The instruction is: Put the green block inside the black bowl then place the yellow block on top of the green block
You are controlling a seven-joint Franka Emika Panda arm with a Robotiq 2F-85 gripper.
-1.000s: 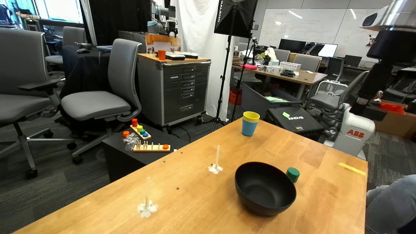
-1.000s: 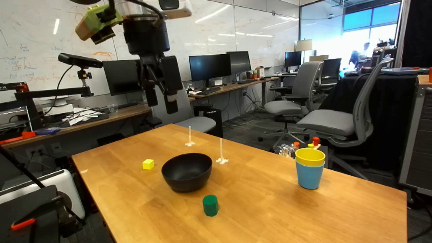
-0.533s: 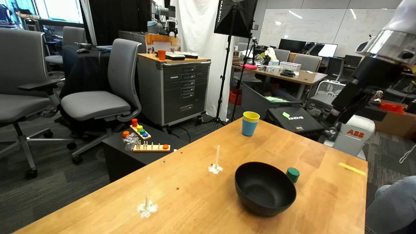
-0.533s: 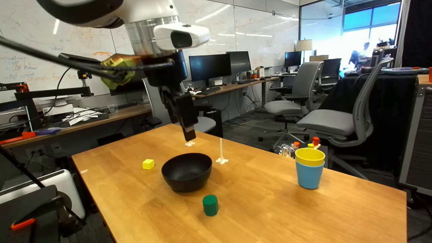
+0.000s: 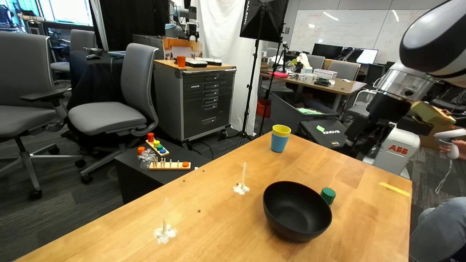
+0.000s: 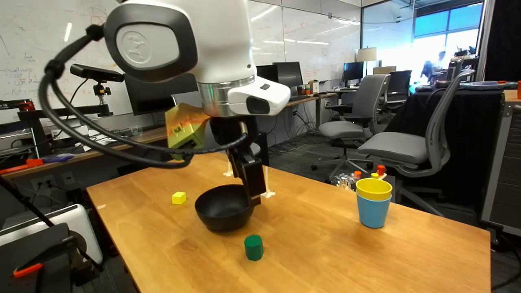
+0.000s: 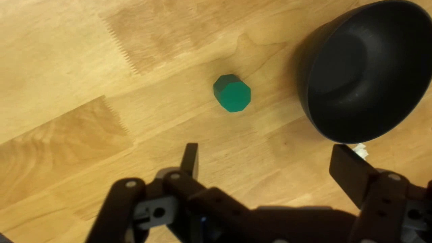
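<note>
The green block stands upright on the wooden table beside the black bowl, apart from it. It also shows in an exterior view and in the wrist view. The black bowl is upright with nothing in it; it shows at the right of the wrist view. The yellow block lies on the table on the bowl's far side in an exterior view; it is out of the wrist view. My gripper is open and empty, its jaws wide apart, above the table near the bowl and green block.
A yellow cup sits nested in a blue cup on the table. Two thin pegs stand taped to the table, one close to the bowl and one farther off. A person's hand with a white controller is at the side.
The arm has come down and moved right in an exterior view, bringing the gripper from high above the table to near the bowl. The blocks and bowl have not moved.
</note>
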